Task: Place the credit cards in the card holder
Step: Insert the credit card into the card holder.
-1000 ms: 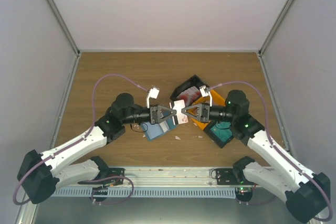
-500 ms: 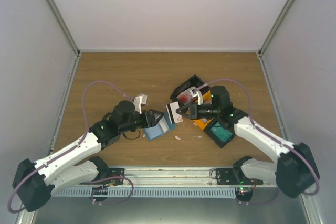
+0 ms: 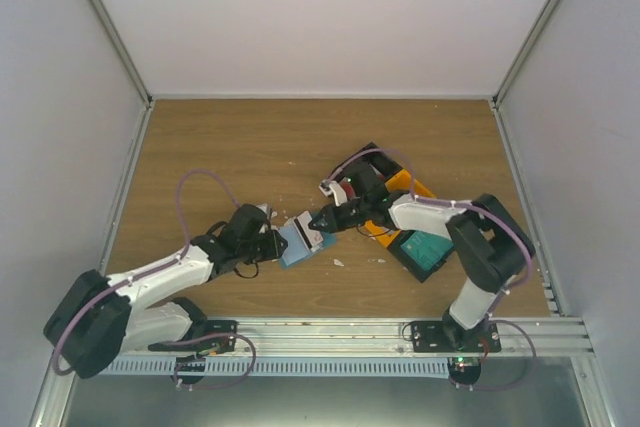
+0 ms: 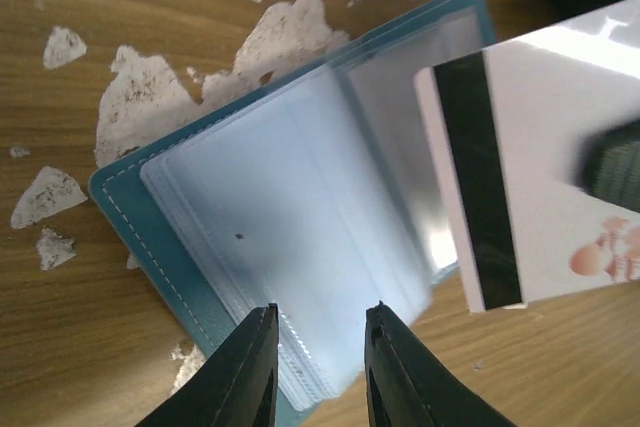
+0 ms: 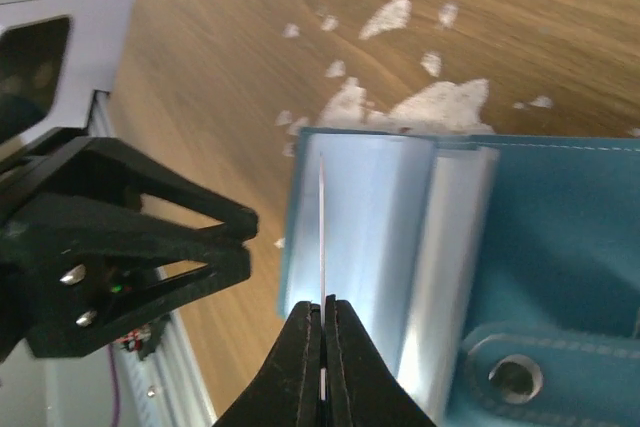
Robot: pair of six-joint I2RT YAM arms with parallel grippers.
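The blue-teal card holder (image 3: 293,249) lies open on the table, its clear inner pockets (image 4: 300,227) facing up. My left gripper (image 3: 281,243) is open at the holder's left edge, its fingertips (image 4: 262,347) low over the pockets. My right gripper (image 3: 318,223) is shut on a whitish credit card (image 4: 520,177) with a black stripe. It holds the card on edge (image 5: 321,227) above the holder's pockets (image 5: 370,247). The left gripper (image 5: 235,242) also shows in the right wrist view, left of the holder.
Black and orange trays (image 3: 405,192) sit right of the holder under the right arm; a black one holds a teal card (image 3: 425,247). A red-and-white item (image 3: 345,190) lies in the upper black tray. Torn white scraps (image 4: 150,107) lie on the wood around the holder.
Both grippers have come down from mid-air to the table. The right one carried the card left and down to the holder. The left one moved back to the holder's left edge.
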